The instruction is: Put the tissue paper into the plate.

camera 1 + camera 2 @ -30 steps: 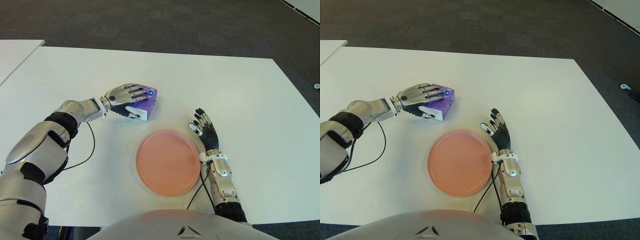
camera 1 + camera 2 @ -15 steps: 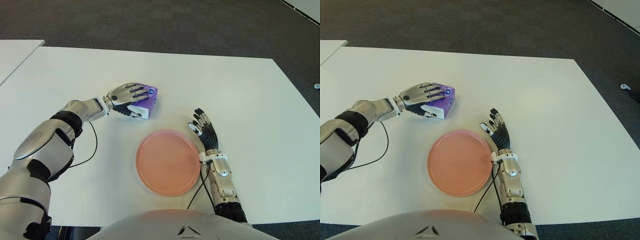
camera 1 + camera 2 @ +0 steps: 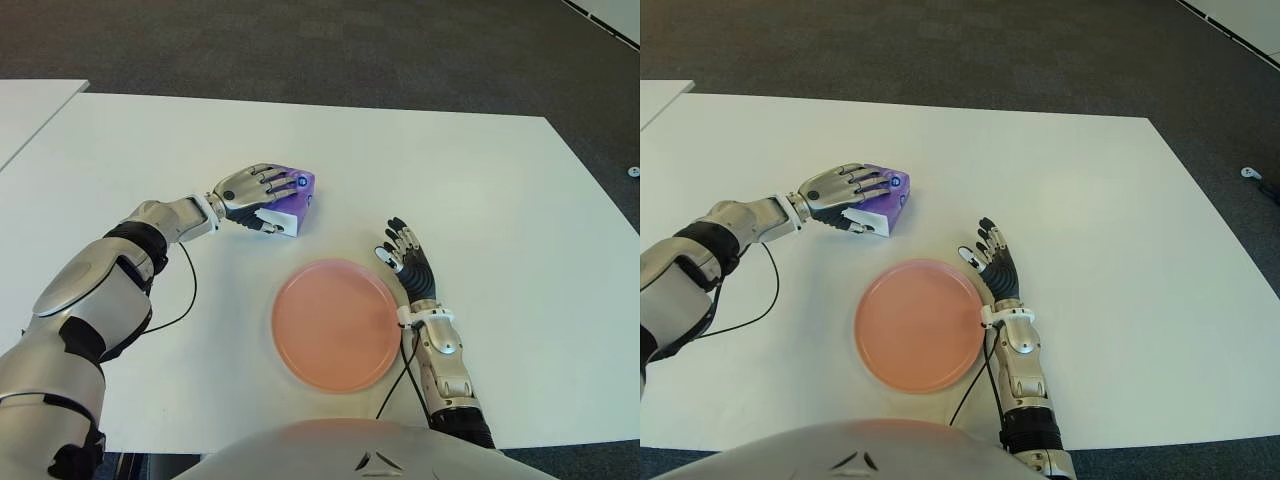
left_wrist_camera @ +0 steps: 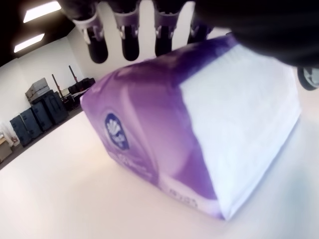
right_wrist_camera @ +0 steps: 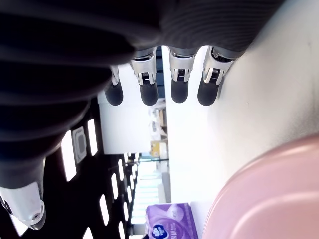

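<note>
Left hand (image 3: 252, 187) barely shifted since earlier, fingers draped over purple tissue pack (image 3: 290, 200) on table (image 3: 480, 180), beyond pink plate (image 3: 335, 323). Logo visible (text unreadable). Right hand (image 3: 408, 262) spread, beside plate's right edge.

Glossy purple plastic-wrapped tissue pack (image 3: 291, 197), smooth matt pink plate (image 3: 335, 324), smooth matt white table (image 3: 480, 190).

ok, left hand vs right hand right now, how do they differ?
The left hand is draped over the purple tissue pack, fingers on top; the right hand holds nothing, fingers spread. Left is beyond the pink plate; right is beside its right rim. Both are over the white table.
</note>
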{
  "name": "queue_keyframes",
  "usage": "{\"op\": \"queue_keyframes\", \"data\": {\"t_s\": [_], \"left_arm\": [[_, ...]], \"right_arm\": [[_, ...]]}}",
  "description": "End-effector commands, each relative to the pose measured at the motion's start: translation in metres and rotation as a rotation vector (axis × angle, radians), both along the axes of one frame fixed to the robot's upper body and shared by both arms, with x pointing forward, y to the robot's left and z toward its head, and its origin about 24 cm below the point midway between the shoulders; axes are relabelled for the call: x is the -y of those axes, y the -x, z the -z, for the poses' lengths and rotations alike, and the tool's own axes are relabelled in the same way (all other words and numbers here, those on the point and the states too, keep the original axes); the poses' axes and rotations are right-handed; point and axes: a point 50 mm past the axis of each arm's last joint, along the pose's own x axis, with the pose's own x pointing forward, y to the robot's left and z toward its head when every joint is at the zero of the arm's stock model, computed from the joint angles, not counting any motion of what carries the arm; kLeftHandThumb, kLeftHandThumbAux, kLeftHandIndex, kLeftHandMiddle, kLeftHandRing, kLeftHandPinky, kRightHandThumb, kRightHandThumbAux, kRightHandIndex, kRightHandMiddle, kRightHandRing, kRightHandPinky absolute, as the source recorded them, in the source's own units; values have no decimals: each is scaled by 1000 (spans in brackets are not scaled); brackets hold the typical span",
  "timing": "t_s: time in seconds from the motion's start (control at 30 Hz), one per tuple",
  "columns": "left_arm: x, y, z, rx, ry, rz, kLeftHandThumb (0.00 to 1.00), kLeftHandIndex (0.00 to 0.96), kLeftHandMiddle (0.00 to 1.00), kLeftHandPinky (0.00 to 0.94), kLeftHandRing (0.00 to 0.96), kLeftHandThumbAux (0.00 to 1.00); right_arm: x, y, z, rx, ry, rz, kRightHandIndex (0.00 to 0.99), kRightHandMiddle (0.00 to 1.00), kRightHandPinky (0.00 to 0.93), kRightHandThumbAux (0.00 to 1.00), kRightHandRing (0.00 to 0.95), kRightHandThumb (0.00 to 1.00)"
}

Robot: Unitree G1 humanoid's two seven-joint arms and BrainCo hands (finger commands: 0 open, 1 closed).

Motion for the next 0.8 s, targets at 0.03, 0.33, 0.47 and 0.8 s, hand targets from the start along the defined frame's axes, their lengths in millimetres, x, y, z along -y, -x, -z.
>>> {"op": "queue_keyframes", "data": {"t_s": [0.03, 0.33, 0.47, 0.8], "left_arm": [[2, 2, 5, -6, -24, 10, 289, 0, 0, 0, 0, 82], [3, 5, 15, -2, -47, 10, 284, 0, 0, 0, 0, 79], [2, 7, 19, 1, -62, 14, 279, 0, 0, 0, 0, 80], [-2, 12, 31, -22, -133, 14, 293, 0, 0, 0, 0, 91]], "right_arm": [[1, 25, 36, -237, 0, 8, 0, 0, 0, 610, 0, 0], [0, 27, 35, -238, -4, 5, 0, 0, 0, 609, 0, 0], [0, 27, 35, -239, -6, 4, 0, 0, 0, 611, 0, 0], [-2, 30, 35, -242, -8, 5, 0, 0, 0, 617, 0, 0]]}}
